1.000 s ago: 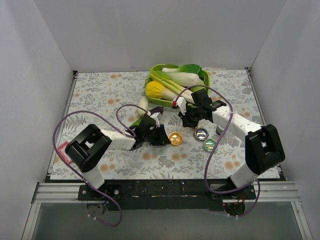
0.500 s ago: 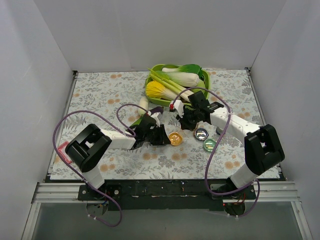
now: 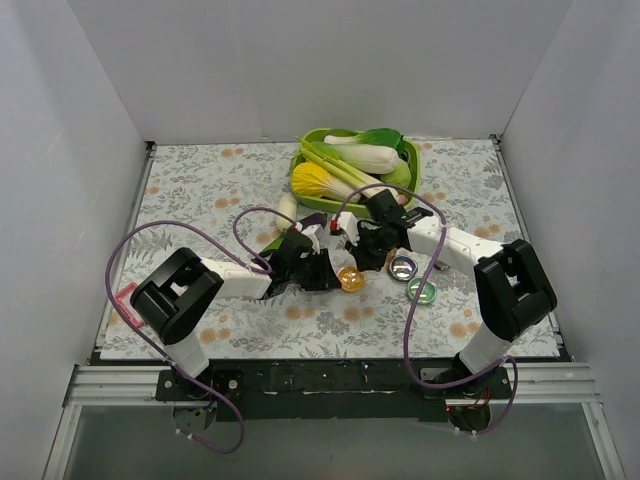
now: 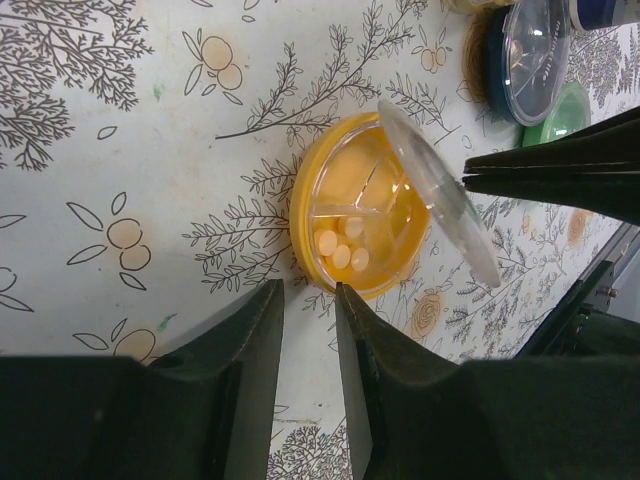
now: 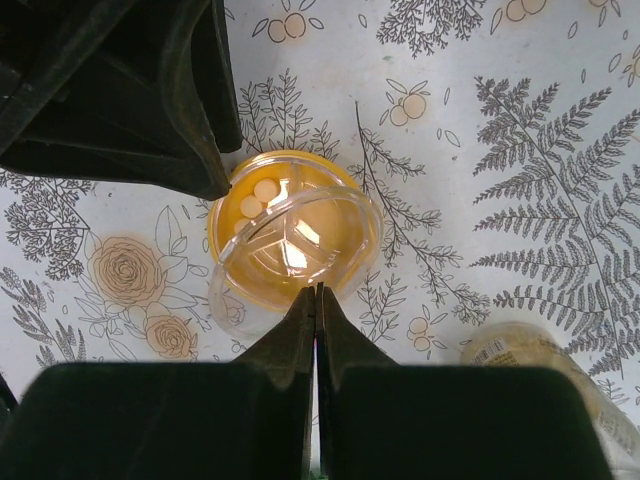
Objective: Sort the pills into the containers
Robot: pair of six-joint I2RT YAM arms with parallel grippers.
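Two fingers of my right gripper (image 5: 316, 290) are pressed flat together, their tips against the rim of a clear lid (image 4: 440, 190) that stands tilted up over the orange dish (image 4: 335, 180); I cannot tell whether the rim is nipped between them. My left gripper (image 4: 308, 290) rests low just beside the same dish, its fingers a narrow gap apart with nothing between them. The orange dish is split into compartments, and one of them holds four pale round pills (image 4: 342, 245). Near it on the flowered table (image 4: 150, 150) sit the blue dish (image 4: 500, 60) and the green dish (image 4: 562, 115), both closed; the blue one's lid bears faint marks too small to read.
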